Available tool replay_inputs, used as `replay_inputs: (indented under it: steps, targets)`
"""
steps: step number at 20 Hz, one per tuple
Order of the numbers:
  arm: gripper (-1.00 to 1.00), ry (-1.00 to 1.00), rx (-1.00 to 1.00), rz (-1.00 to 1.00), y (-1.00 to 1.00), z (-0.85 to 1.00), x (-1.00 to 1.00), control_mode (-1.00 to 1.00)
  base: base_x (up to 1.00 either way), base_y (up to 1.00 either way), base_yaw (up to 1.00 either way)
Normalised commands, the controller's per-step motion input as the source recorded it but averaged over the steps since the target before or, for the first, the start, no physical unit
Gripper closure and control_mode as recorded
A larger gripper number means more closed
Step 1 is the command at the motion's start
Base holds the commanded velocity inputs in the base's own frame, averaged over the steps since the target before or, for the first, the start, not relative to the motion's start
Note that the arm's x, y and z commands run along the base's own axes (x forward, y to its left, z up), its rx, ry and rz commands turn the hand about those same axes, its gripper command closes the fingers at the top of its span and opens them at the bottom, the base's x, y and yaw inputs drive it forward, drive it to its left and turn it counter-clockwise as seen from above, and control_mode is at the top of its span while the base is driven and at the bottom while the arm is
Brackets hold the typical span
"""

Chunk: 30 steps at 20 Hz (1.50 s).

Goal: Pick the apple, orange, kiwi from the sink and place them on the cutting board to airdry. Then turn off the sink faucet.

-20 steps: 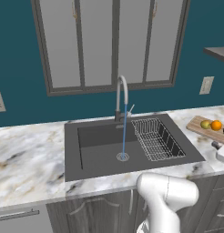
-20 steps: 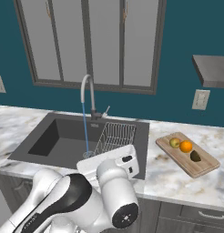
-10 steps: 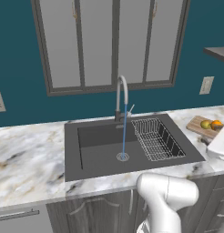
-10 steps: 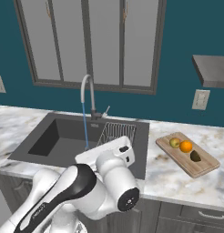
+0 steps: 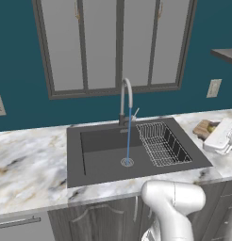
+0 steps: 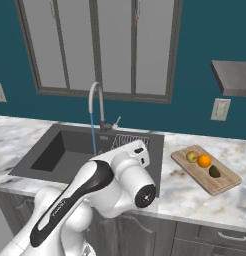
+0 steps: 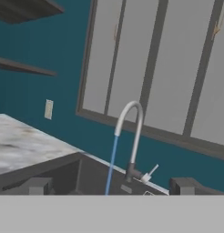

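Faucet (image 7: 133,136) running (lever side), beyond spread fingers (image 7: 41,185)

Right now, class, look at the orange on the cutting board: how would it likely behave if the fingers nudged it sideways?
The orange is round and smooth, so it would probably roll rather than slide. The cutting board looks flat with no raised rim, so it could roll off onto the counter. The apple close beside it would likely get bumped if pushed that way.

Apple (image 6: 192,156), orange (image 6: 204,160), kiwi (image 6: 214,171) lie on cutting board (image 6: 195,173); sink faucet (image 6: 97,107) runs into seemingly bare sink (image 5: 103,162).
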Motion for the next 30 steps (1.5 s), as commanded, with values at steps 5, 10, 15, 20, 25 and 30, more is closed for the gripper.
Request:
replay_inputs:
  steps: [5, 10, 15, 20, 25, 30]
  targets:
    - [-1.00, 0.00, 0.00, 0.02, 0.00, -0.14, 0.35, -1.00, 0.00, 0.00, 0.00]
    - [-1.00, 0.00, 0.00, 0.04, 0.00, -0.07, 0.35, -1.00, 0.00, 0.00, 0.00]
    - [-1.00, 0.00, 0.00, 0.04, 0.02, -0.02, 0.34, -1.00, 0.00, 0.00, 0.00]
    - [-1.00, 0.00, 0.00, 0.03, 0.04, -0.09, 0.43, -1.00, 0.00, 0.00, 0.00]
    - [-1.00, 0.01, 0.00, 0.02, 0.08, -0.18, 0.47, -1.00, 0.00, 0.00, 0.00]
    - [-1.00, 0.01, 0.00, 0.02, 0.03, -0.20, 0.41, -1.00, 0.00, 0.00, 0.00]
